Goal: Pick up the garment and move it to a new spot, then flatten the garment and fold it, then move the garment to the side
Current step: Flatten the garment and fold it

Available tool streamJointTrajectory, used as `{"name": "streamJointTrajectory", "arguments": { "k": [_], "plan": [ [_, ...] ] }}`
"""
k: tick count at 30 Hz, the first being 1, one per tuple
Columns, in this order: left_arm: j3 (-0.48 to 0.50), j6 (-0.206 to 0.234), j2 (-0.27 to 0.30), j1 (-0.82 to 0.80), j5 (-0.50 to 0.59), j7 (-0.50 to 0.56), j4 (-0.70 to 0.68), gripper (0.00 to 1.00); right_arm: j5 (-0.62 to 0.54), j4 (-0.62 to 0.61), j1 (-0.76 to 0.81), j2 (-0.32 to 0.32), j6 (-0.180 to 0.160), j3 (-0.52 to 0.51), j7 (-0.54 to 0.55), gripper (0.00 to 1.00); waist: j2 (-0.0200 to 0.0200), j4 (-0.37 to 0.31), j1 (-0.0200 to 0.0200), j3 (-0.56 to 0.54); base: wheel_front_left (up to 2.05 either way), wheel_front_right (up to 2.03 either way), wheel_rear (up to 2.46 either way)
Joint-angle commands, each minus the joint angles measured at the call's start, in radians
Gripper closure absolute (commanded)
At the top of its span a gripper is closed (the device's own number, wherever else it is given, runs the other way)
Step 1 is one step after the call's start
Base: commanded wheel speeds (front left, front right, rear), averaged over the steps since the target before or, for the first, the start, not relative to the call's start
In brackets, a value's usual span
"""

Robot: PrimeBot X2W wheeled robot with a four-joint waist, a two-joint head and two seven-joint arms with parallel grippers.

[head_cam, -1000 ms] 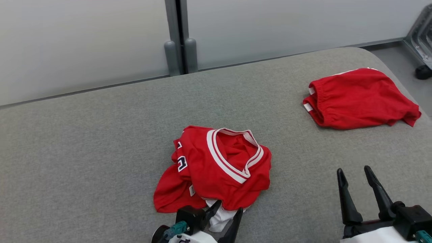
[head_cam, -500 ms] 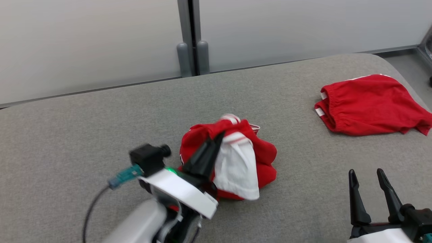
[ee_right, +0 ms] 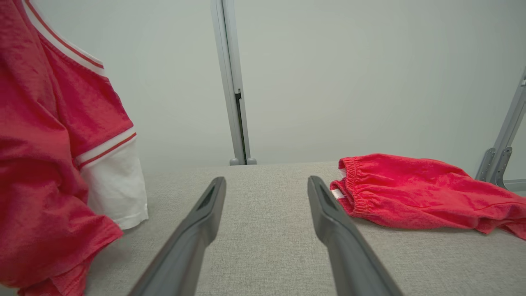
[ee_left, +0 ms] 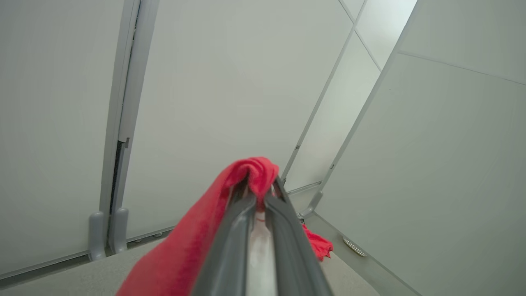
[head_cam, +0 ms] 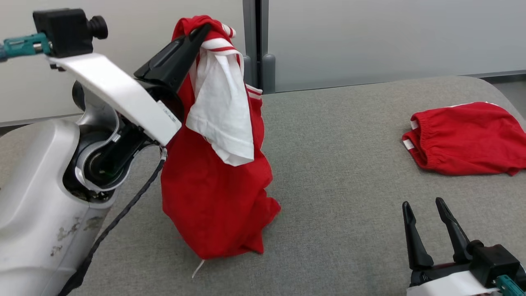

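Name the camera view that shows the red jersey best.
The head view: the whole red jersey hangs full length from the shut left tool, over the grey padded table. The left wrist view gives the pinched fold; the right wrist view gives one side with a striped sleeve.

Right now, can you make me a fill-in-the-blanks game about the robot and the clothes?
1. The left gripper is ____ on the hanging jersey.
2. The right gripper is ____ and holds nothing.
3. The shorts lie on the table, on the robot's ____ side.
4. The jersey and the shorts are both mostly ____ in colour.

Missing words: shut, open, right, red.
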Motion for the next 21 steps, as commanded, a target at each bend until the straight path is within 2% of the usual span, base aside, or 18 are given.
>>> {"name": "streamJointTrajectory", "arguments": {
  "k": [1, 5, 8, 12, 16, 18, 19, 20, 21],
  "plan": [
    [-0.011, -0.012, -0.004, -0.031, -0.009, 0.027, 0.026, 1.0, -0.007, 0.003, -0.014, -0.006, 0.0, 0.003, 0.0, 0.0, 0.0, -0.009, 0.0, 0.008, 0.0, 0.0, 0.0],
    [-0.061, -0.042, -0.053, -0.076, -0.042, 0.086, 0.112, 1.0, -0.001, 0.013, -0.022, -0.006, 0.0, 0.021, 0.0, 0.0, 0.0, -0.036, 0.0, 0.023, 0.0, 0.0, 0.0],
    [-0.124, -0.069, -0.137, -0.072, -0.063, 0.11, 0.19, 1.0, 0.01, 0.017, -0.029, -0.006, 0.0, 0.03, 0.0, 0.0, 0.0, -0.061, 0.0, 0.039, 0.0, 0.0, 0.0],
    [-0.24, -0.1, -0.28, -0.034, -0.057, 0.102, 0.336, 1.0, 0.029, 0.026, -0.046, -0.005, 0.0, 0.06, 0.0, 0.0, 0.0, -0.109, 0.0, 0.069, 0.0, 0.0, 0.0],
    [-0.364, -0.129, -0.33, -0.005, -0.064, 0.065, 0.468, 1.0, 0.059, 0.035, -0.075, -0.005, 0.0, 0.1, 0.0, 0.0, 0.0, -0.184, 0.0, 0.102, 0.0, 0.0, 0.0],
    [-0.442, -0.136, -0.342, -0.001, -0.103, 0.036, 0.476, 1.0, 0.07, 0.036, -0.085, -0.005, 0.0, 0.104, 0.0, 0.0, 0.0, -0.213, 0.0, 0.118, 0.0, 0.0, 0.0],
    [-0.48, -0.124, -0.341, -0.007, -0.112, 0.009, 0.479, 0.97, 0.075, 0.037, -0.088, -0.006, 0.0, 0.103, 0.0, 0.0, 0.0, -0.224, 0.0, 0.126, 0.0, 0.0, 0.0],
    [-0.52, -0.111, -0.335, -0.013, -0.122, -0.02, 0.482, 0.63, 0.08, 0.04, -0.09, -0.006, 0.0, 0.1, 0.0, 0.0, 0.0, -0.234, 0.0, 0.131, 0.0, 0.0, 0.0],
    [-0.52, -0.111, -0.335, -0.013, -0.122, -0.02, 0.482, 0.63, 0.08, 0.04, -0.09, -0.006, 0.0, 0.1, 0.0, 0.0, 0.0, -0.234, 0.0, 0.131, 0.0, 0.0, 0.0]
  ]
}}
